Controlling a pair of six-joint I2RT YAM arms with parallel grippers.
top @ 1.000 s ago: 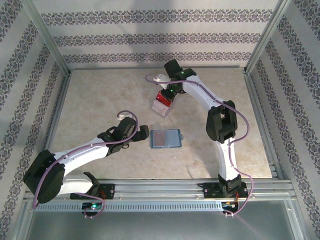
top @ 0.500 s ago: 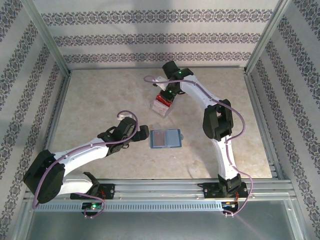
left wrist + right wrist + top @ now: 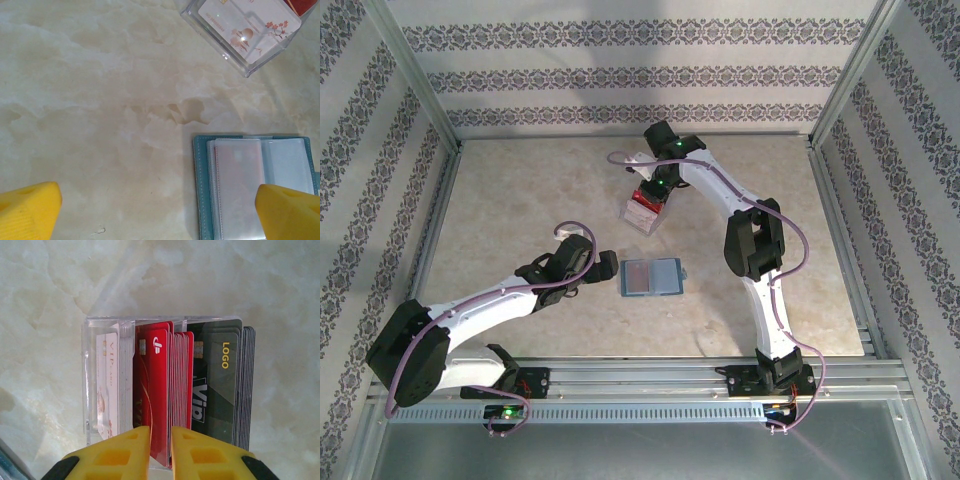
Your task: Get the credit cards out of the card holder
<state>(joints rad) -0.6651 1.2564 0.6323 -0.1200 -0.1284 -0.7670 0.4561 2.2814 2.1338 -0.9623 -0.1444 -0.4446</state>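
Top external view: the card holder (image 3: 651, 278) lies opened flat on the table (image 3: 520, 200), near its middle and a little toward the near edge. Its teal cover frames clear sleeves, the left half looking reddish and the right half pale blue. The left gripper (image 3: 605, 265) sits just to the left of the card holder, apart from it. Farther back stands a clear box (image 3: 642, 212), with the right gripper (image 3: 655, 190) right above it.

In the left wrist view, the left gripper (image 3: 160, 215) has its jaws spread wide and holding nothing. One yellow fingertip (image 3: 27, 212) is over bare table and the other is at the card holder's (image 3: 260, 175) right side.

In the right wrist view, the clear box (image 3: 90, 390) holds upright stacks: a white card (image 3: 107, 385), red cards (image 3: 155, 380) and dark cards (image 3: 220, 385). The right gripper (image 3: 161, 450) has its jaws only narrowly apart at the box's near edge, with the lower end of a red card in the gap. I cannot tell whether they are pinching it.
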